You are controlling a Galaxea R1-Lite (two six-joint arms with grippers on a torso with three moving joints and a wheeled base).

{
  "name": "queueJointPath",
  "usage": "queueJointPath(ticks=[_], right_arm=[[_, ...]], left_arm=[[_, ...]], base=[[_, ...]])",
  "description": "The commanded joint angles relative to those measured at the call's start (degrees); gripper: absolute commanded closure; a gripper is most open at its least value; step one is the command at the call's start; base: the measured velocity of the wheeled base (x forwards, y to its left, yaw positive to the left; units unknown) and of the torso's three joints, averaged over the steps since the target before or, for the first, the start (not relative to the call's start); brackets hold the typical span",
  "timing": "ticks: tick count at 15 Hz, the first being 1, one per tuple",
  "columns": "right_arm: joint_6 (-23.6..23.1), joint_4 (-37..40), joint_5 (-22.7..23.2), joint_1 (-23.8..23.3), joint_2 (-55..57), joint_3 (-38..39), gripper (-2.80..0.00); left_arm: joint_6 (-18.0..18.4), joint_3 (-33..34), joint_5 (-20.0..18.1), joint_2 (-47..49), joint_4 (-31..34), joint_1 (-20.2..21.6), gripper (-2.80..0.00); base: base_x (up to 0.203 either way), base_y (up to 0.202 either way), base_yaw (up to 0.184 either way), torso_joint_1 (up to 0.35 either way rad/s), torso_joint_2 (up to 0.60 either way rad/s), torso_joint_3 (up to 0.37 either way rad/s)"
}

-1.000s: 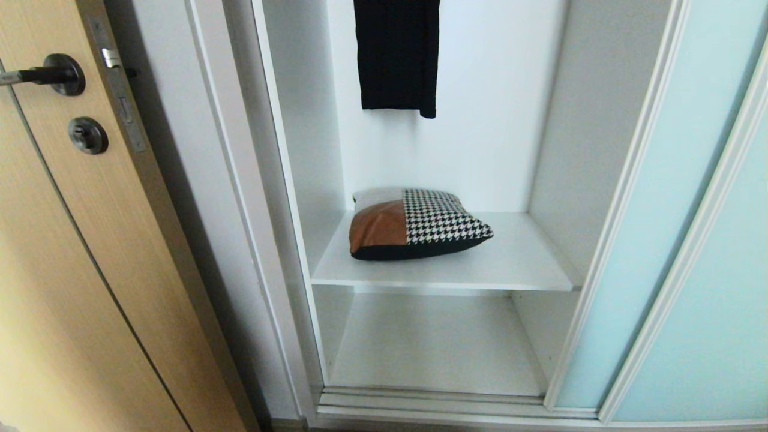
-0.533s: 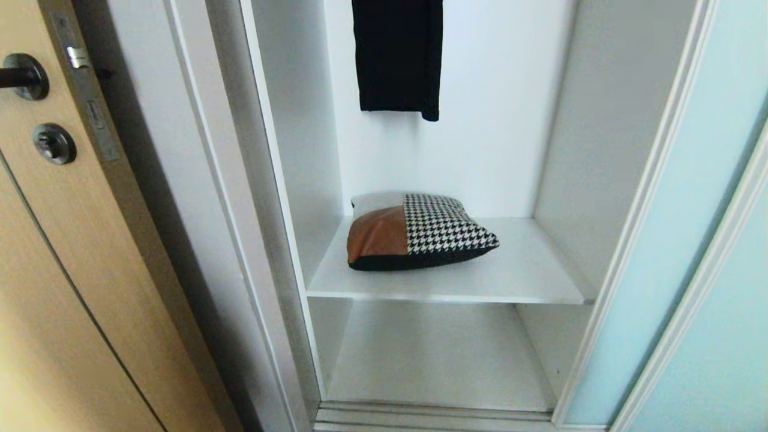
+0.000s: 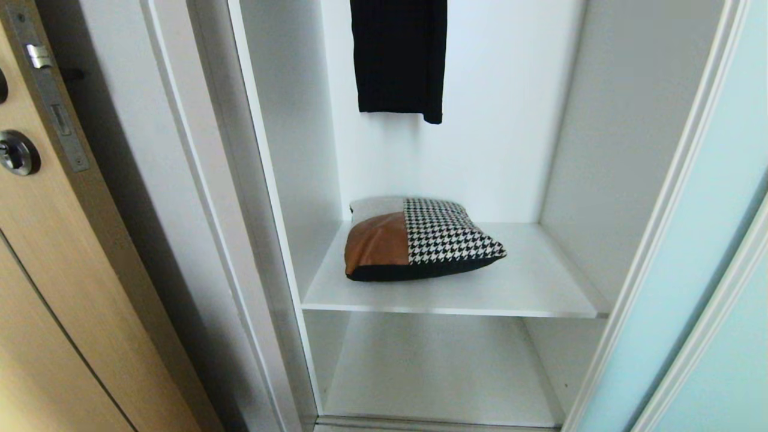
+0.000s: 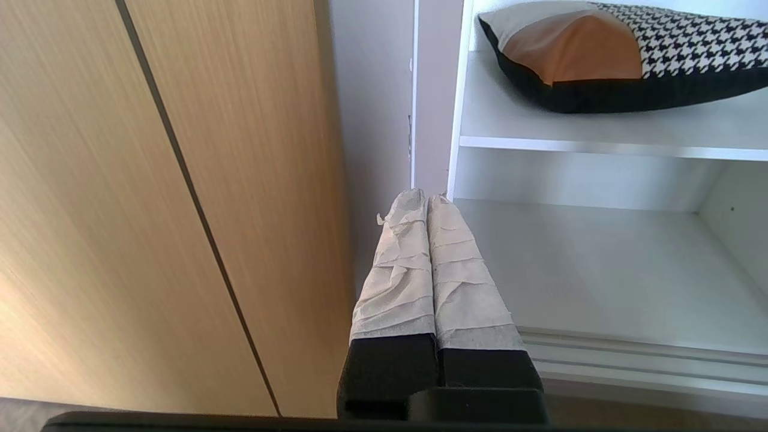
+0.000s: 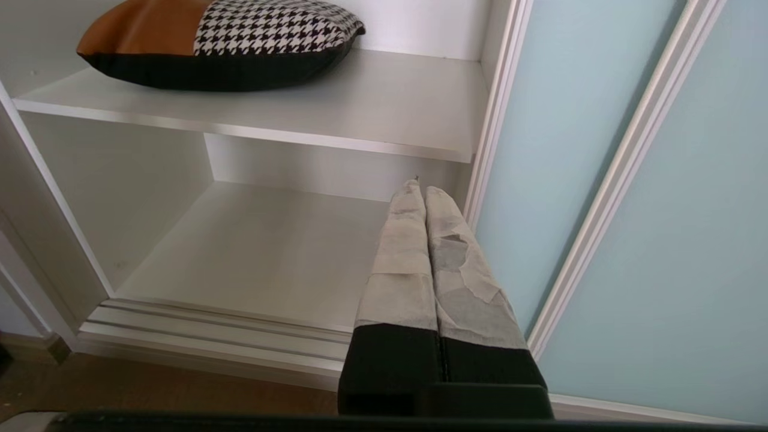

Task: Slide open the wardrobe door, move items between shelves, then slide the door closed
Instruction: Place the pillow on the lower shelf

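Observation:
The sliding wardrobe door [image 3: 708, 198], frosted pale aqua glass in a white frame, stands slid to the right, leaving the wardrobe open. A patchwork cushion [image 3: 420, 240] with brown, houndstooth and grey patches lies on the upper white shelf [image 3: 540, 288]; the lower shelf [image 3: 432, 366] is bare. Neither arm shows in the head view. My left gripper [image 4: 426, 197] is shut and empty, low before the wardrobe's left edge, below the cushion [image 4: 606, 54]. My right gripper [image 5: 420, 189] is shut and empty, low by the sliding door [image 5: 570, 180], below the cushion [image 5: 222, 42].
A black garment [image 3: 399, 57] hangs above the cushion. A light wood hinged door [image 3: 54, 270] with a lock stands at the left. The door track [image 5: 216, 336] runs along the wardrobe's bottom edge above a brown floor.
The whole head view has shifted: the wardrobe looms larger and the wood door slides off to the left, so the camera has moved closer. The cushion lies where it was.

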Motion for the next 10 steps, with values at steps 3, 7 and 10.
queueJointPath(ticks=[3, 7, 10], right_arm=[[-0.03, 0.01, 0.03, 0.05, -0.10, 0.00, 0.00], [-0.03, 0.01, 0.03, 0.05, -0.10, 0.00, 0.00], [-0.91, 0.09, -0.14, 0.05, -0.10, 0.00, 0.00]], left_arm=[[0.02, 0.09, 0.03, 0.09, 0.00, 0.02, 0.00], [0.02, 0.09, 0.03, 0.09, 0.00, 0.02, 0.00], [0.02, 0.09, 0.03, 0.09, 0.00, 0.02, 0.00]], base=[[0.000, 0.000, 0.000, 0.000, 0.00, 0.000], [0.000, 0.000, 0.000, 0.000, 0.00, 0.000], [0.000, 0.000, 0.000, 0.000, 0.00, 0.000]])
